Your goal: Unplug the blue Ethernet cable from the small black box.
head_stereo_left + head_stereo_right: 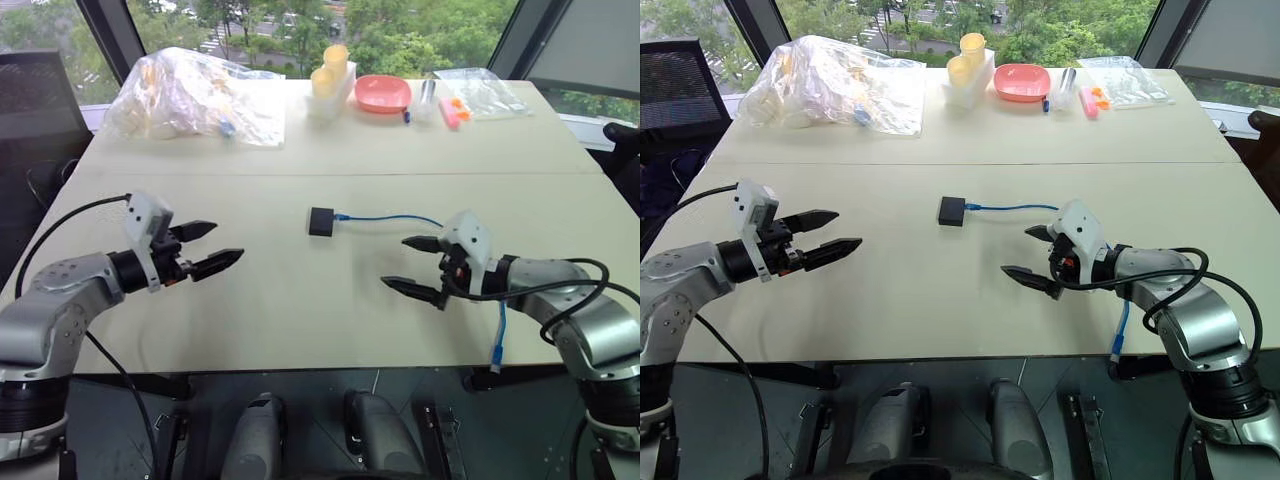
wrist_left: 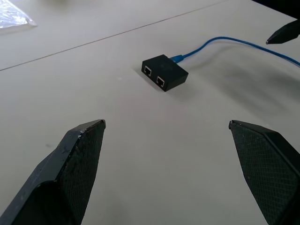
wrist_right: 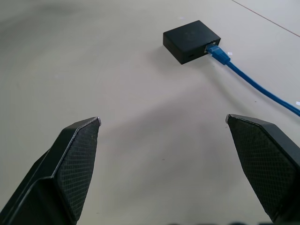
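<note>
The small black box lies flat in the middle of the table, two empty sockets on its near-left side. The blue Ethernet cable is plugged into its right side, runs right, passes behind my right arm and hangs over the table's front edge. My left gripper hovers open to the left of the box, pointing toward it. My right gripper hovers open to the right and nearer than the box, close to the cable. Nothing is between either pair of fingers.
Along the table's far edge stand a crumpled clear plastic bag, stacked yellow cups, a pink bowl and a small clear bag with orange bits. A seam crosses the table behind the box.
</note>
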